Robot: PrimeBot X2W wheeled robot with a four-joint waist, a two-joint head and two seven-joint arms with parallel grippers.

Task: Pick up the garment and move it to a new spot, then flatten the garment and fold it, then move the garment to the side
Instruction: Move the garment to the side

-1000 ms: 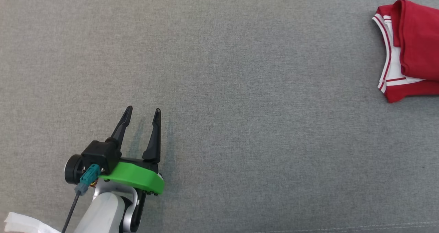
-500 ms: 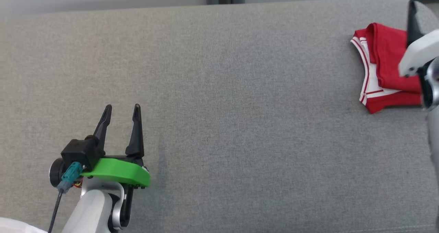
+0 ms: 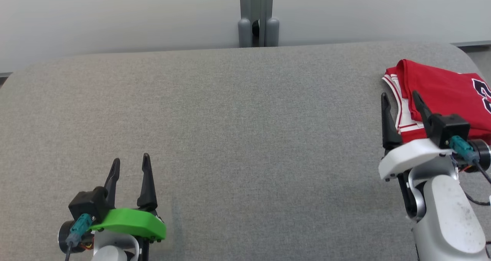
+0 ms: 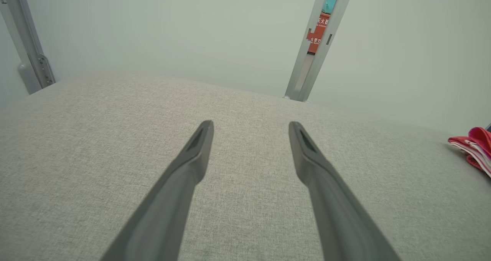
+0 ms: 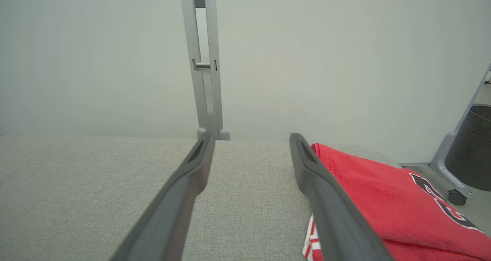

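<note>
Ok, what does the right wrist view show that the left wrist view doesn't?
Right wrist view: the open right gripper, the red garment close by with its dark number print, a dark bin and a caster off to the right. Left wrist view: the open left gripper, a red sign in the gap of a post, another post at far left. Both: grey fabric surface, pale wall, and the garment, just an edge in the left wrist view.

Red garment, three o'clock in head view: a cut-off dark numeral, perhaps 2. Red sign, one o'clock in left wrist view: white Chinese characters, illegible.
</note>
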